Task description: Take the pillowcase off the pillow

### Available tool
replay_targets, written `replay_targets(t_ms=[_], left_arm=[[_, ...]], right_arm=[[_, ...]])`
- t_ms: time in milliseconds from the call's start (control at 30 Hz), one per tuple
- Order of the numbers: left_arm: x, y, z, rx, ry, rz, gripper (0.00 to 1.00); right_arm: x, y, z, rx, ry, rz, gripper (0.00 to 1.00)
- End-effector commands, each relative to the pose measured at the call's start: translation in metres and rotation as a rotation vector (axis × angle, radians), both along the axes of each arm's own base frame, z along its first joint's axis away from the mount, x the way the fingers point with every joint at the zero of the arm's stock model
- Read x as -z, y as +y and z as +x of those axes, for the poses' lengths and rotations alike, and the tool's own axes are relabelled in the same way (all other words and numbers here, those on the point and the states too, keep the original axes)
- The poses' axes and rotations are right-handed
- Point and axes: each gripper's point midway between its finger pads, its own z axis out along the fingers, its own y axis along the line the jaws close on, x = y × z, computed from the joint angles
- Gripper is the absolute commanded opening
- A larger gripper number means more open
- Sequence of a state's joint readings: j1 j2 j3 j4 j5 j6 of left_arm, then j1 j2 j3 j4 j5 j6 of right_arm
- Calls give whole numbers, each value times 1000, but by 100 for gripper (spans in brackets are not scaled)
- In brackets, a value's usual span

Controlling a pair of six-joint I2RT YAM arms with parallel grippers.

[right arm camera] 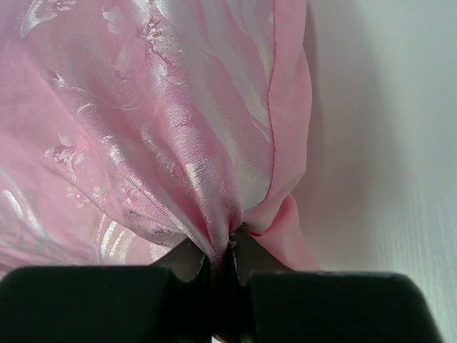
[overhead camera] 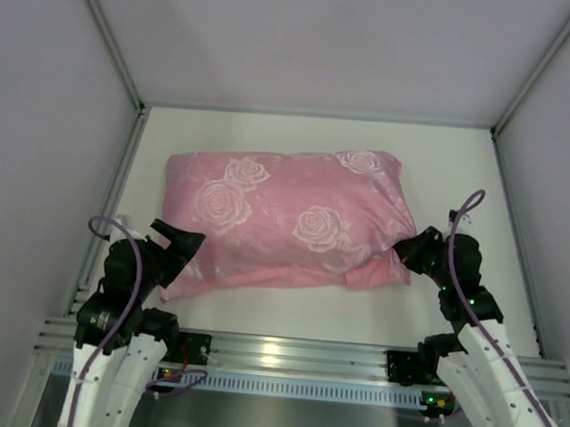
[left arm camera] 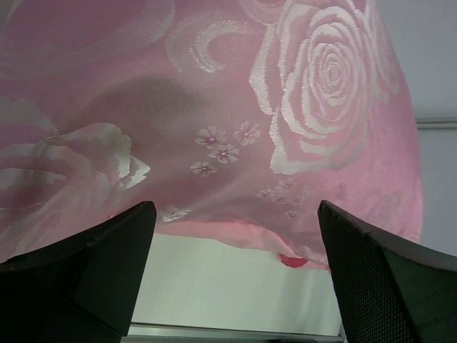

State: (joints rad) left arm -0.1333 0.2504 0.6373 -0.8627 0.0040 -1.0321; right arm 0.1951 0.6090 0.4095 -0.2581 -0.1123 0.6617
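On the table (overhead camera: 301,140), between the two arms, the pillowcase (overhead camera: 285,218) lies full and plump across the middle. Its pink rose-patterned cloth covers every side that we can see. We see no white of the pillow in any view. We judge that it sits wholly inside the cover, so no part of the removal is done yet.

The right claw (right arm camera: 230,246) is closed on a gathered bunch of the pillowcase cloth at the near right corner, with folds fanning out from between its fingers. The left claw (left arm camera: 235,209) stands wide open at the near left corner. It faces the cloth edge and holds nothing. The edge there sits slightly off the table.

We cannot tell which end carries the opening. What is left, in our judgement:
- secure a second hold;
- expose the opening;
- draw the cover off along the pillow until the two lie apart.
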Motion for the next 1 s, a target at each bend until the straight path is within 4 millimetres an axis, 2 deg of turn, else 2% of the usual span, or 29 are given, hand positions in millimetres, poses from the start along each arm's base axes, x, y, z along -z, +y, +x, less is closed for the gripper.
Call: replay_targets(t_ms=[0,200,433,500,567,600,633,667,700,800,967], left_arm=[[17,4,8,-11,86,44,98],[40,-17,25,113,173,34,98],[45,-26,51,136,145,11,98],[47,-31,59,154,114,-9,95],[46,-39,62,192,82,-36,83],[51,-43,62,212,74,-45,57],[43,-46,68,227,22,-56,43],[41,-49,69,238,8,-66,25],[42,-50,69,242,6,-75,0],[37,-53,67,250,-6,-96,0],[8,-57,57,287,-99,-107,0]], right_arm=[[-43,3,8,-38,-102,39,0],[-44,7,7,-70,-105,39,0],[-46,17,7,-134,-118,58,0],[-45,22,7,-164,-113,67,0],[-48,26,7,-189,-123,76,0],[-47,27,8,-197,-122,73,0],[-48,28,8,-204,-122,75,0],[-49,29,8,-214,-124,77,0],[-49,30,8,-222,-125,74,0],[-54,32,6,-241,-143,67,0],[-57,32,4,-250,-164,64,0]])
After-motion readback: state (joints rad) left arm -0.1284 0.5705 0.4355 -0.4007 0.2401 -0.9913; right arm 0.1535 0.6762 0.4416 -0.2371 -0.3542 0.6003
